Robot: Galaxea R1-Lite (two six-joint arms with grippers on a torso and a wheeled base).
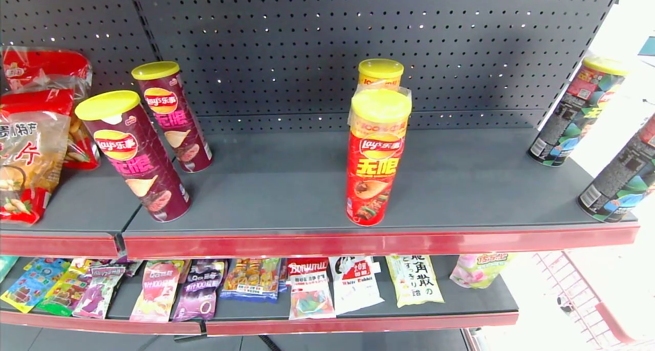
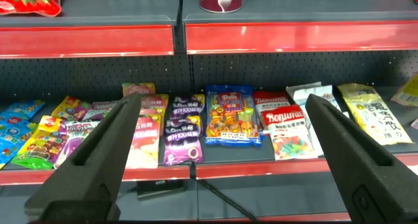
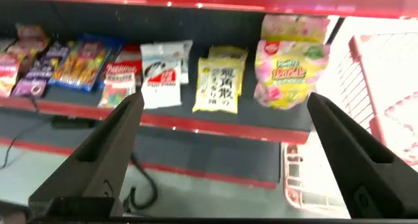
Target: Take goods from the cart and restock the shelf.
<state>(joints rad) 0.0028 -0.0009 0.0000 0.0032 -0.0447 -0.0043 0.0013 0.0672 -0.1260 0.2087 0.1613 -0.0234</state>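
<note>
Nearest me, the left gripper [image 2: 223,100] and right gripper [image 3: 225,96] hang before the lower shelf [image 1: 358,324], blunt black jaws spread wide and holding nothing. The red wire cart [image 3: 367,87] stands off to the right. Flat, glossy candy sachets [image 1: 250,279] lie in a row on that shelf. On the matte grey upper shelf [image 1: 460,177] stand round tubes with yellow plastic lids: a red tube [image 1: 377,156] mid-shelf, a second red tube [image 1: 379,74] behind it, two maroon tubes [image 1: 135,156] left, two dark tubes [image 1: 578,113] right. Behind them rises a perforated back panel [image 1: 358,34].
</note>
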